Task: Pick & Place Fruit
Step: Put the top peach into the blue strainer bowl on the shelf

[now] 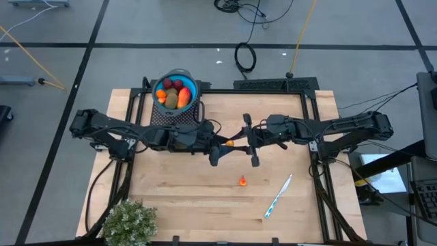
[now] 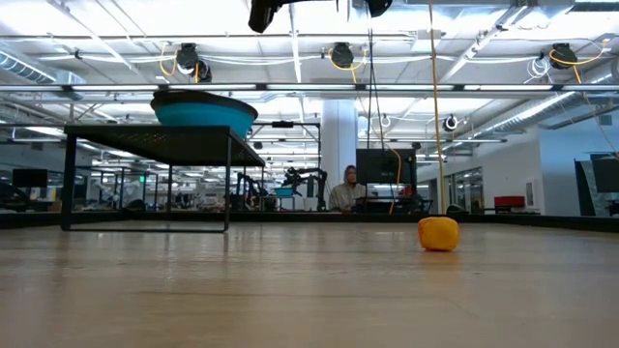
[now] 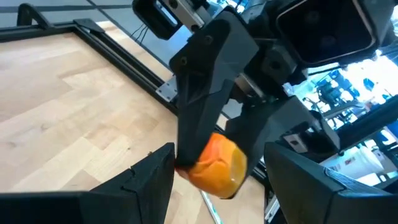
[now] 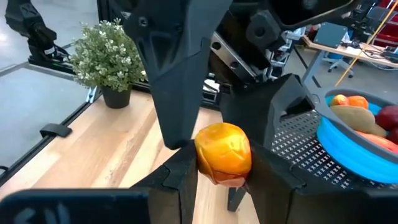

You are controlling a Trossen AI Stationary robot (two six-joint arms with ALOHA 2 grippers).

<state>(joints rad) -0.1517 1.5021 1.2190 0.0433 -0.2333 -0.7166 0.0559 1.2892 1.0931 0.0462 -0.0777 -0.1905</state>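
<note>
An orange toy fruit [image 4: 224, 152] hangs in the air over the table's middle [image 1: 231, 143], between both grippers. My right gripper [image 4: 224, 163] is shut on it, reaching in from the right [image 1: 249, 141]. My left gripper [image 3: 219, 154] is open, coming from the left [image 1: 220, 147], with one finger on either side of the same fruit [image 3: 214, 163]. A tiny orange fruit [image 1: 242, 181] rests on the table [image 2: 438, 233]. Several other fruits lie in a blue bowl [image 1: 175, 90] on a black mesh stand [image 2: 145, 143]. My right gripper pinches the orange fruit's two opposite sides [image 4: 202, 155] between its two fingers, coming level from the table's right. The fruit is lifted clear of the table. My left gripper has one finger [image 3: 155, 174] close against the fruit's side; I cannot tell whether it touches.
A white-and-blue knife [image 1: 278, 197] lies on the table toward the near right. A bushy green plant [image 1: 130, 222] stands at the near left corner [image 4: 109, 56]. Black frame rails [image 1: 273, 85] run along the far edge. A person sits in the room far behind [image 2: 345, 188].
</note>
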